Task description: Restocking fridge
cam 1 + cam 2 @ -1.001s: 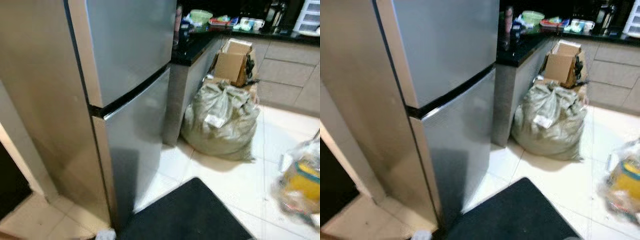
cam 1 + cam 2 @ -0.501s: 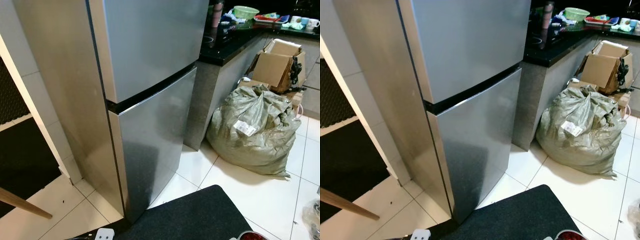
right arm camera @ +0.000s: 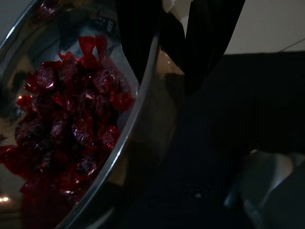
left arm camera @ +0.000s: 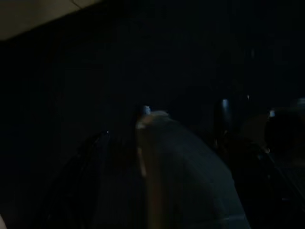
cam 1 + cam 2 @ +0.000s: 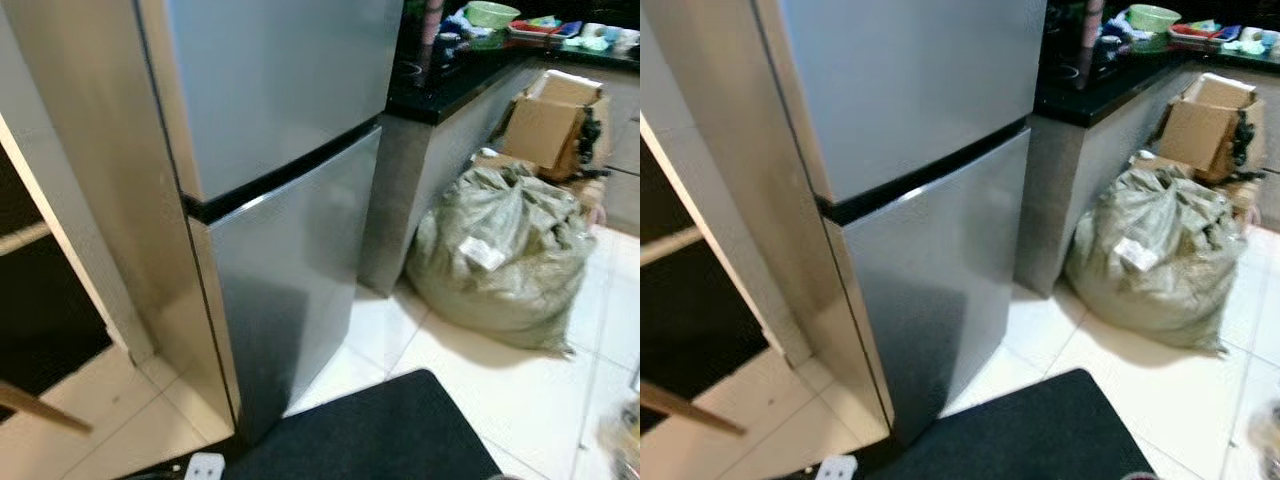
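Standing shut, the steel fridge [image 5: 270, 190] has a black mat [image 5: 370, 435] at its foot and a grey sack [image 5: 500, 250] off beside it. Right gripper [image 3: 183, 45] pinches the rim of a bowl [image 3: 138, 124] of red wrapped candies [image 3: 71, 119]. Left gripper's too dark to tell.

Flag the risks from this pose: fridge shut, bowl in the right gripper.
1. The right gripper pinches just the rim of the metal bowl of red wrapped sweets; a tilt while walking could spill them.
2. Both fridge doors are closed, so the left arm likely has to open one alone.
3. The black mat edge and the stuffed sack crowd the approach.
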Available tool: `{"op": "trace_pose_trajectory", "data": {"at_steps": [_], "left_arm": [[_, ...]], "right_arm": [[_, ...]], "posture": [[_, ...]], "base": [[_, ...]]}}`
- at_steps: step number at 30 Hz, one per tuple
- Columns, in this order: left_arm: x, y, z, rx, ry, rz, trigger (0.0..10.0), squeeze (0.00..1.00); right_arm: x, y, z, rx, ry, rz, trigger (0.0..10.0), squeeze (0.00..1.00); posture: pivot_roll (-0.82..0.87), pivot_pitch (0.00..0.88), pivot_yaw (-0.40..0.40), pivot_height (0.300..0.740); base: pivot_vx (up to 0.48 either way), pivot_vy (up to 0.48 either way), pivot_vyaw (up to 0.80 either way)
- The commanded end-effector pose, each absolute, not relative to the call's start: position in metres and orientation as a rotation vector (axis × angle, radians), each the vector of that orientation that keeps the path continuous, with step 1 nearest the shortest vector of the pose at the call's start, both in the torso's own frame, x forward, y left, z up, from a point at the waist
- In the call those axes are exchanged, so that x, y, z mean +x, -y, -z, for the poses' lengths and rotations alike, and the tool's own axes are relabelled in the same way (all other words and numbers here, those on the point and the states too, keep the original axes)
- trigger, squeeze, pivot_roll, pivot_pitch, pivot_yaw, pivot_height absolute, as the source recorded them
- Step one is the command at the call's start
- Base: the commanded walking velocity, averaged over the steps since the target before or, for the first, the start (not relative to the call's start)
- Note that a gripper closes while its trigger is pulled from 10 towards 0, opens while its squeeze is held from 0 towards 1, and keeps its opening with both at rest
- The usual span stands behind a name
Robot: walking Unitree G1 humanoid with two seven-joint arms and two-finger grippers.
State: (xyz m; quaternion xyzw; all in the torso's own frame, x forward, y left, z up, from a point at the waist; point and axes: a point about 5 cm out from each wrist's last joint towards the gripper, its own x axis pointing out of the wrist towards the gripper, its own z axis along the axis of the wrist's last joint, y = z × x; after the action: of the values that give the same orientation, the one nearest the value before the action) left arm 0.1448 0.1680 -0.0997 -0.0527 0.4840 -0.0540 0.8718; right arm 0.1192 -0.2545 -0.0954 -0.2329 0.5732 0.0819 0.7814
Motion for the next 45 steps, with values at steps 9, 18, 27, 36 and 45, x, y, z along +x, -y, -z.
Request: {"op": "trace_pose_trajectory", "data": {"at_steps": [9,18,27,36,45], "left_arm": [[0.179,-0.196,0.080,-0.141,-0.829,0.015,10.0,0.00],[0.248,-0.244,0.018,-0.163,-0.442,-0.021,10.0,1.00],[0.282,-0.265,-0.028,-0.132,-0.234,0.004,10.0,1.00],[0.325,-0.264,-0.099,-0.077,0.051,0.234,10.0,1.00],[0.338,-0.261,-0.130,-0.056,0.148,0.359,10.0,0.00]], "right_arm": [[0.117,0.255,0.096,-0.510,-1.242,-0.172,10.0,0.00],[0.113,0.255,0.097,-0.512,-1.249,-0.172,10.0,0.00],[0.111,0.257,0.097,-0.519,-1.256,-0.172,10.0,0.00],[0.108,0.258,0.098,-0.524,-1.262,-0.176,10.0,0.00],[0.106,0.259,0.098,-0.525,-1.266,-0.175,10.0,0.00]], "posture": [[-0.05,0.000,-0.020,0.740],[-0.05,0.000,-0.020,0.740],[-0.05,0.002,-0.023,0.740],[-0.05,0.016,-0.026,0.740],[-0.05,0.019,-0.026,0.740]], "base": [[0.000,0.000,0.00],[0.000,0.000,0.00],[0.000,0.000,0.00],[0.000,0.000,0.00],[0.000,0.000,0.00]]}}
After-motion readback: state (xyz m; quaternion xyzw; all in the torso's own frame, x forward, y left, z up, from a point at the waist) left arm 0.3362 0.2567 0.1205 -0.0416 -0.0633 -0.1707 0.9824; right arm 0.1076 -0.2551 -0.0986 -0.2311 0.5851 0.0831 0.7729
